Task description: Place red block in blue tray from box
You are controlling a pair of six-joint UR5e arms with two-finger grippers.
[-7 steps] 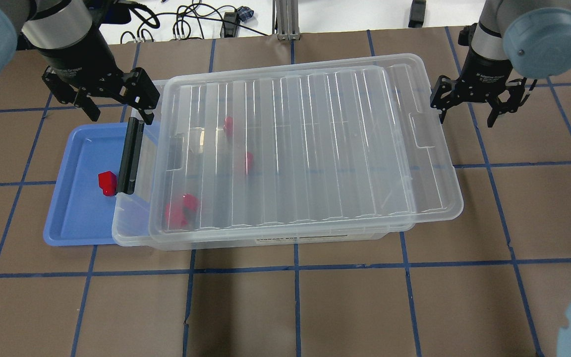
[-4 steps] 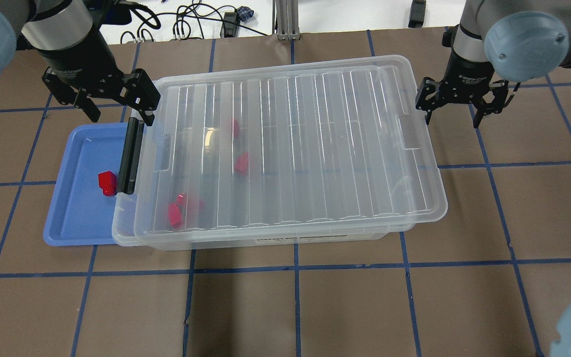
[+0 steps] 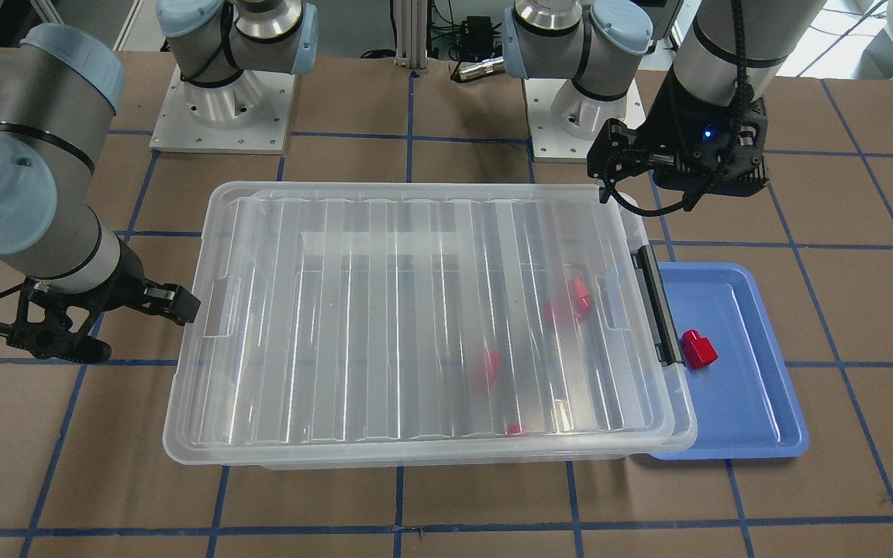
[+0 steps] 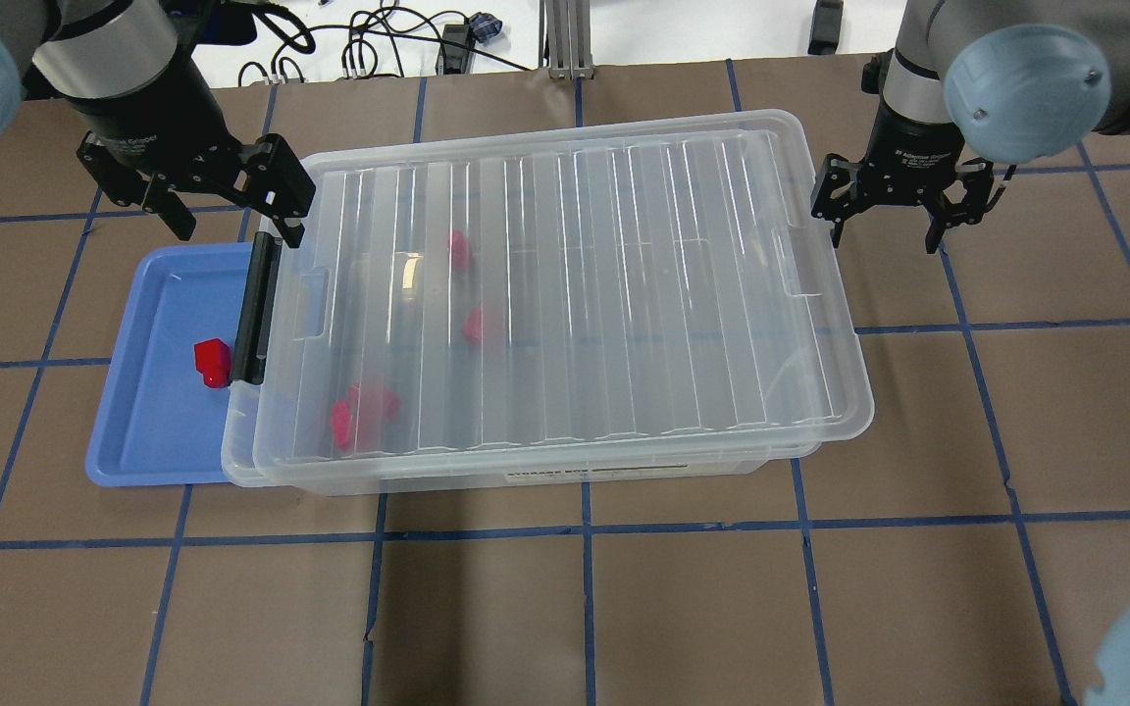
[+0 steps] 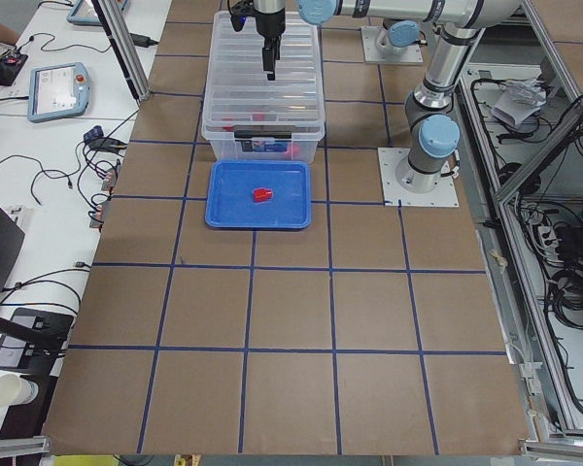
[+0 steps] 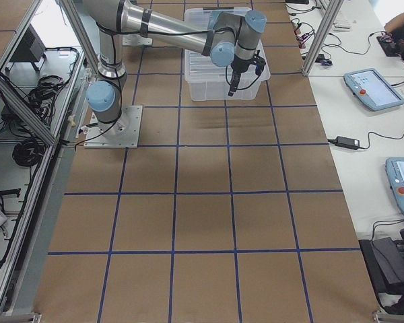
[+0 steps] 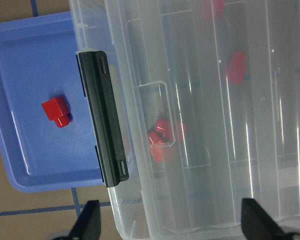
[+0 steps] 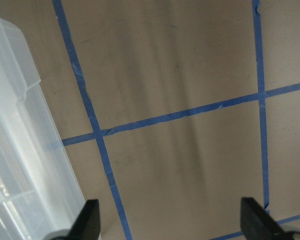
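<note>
One red block (image 4: 213, 362) lies in the blue tray (image 4: 148, 431), next to the box's black latch bar (image 4: 256, 309). The clear box (image 4: 624, 469) has its ribbed lid (image 4: 624, 294) lying on top. Several more red blocks (image 4: 364, 412) show blurred through the lid. My left gripper (image 4: 231, 221) is open and empty above the box's latch end and the tray's far edge. My right gripper (image 4: 884, 221) is open and empty at the lid's other end, with one finger (image 3: 175, 302) close against the lid's edge.
The brown table (image 4: 585, 608) is marked with a blue tape grid. The tray is beside the box's latch end. Cables (image 4: 379, 49) lie past the far table edge. Both arm bases (image 3: 222, 108) stand behind the box.
The lid has slid left across the box toward the latch end. My right gripper has moved left along with the lid's end. My left gripper has barely moved.
</note>
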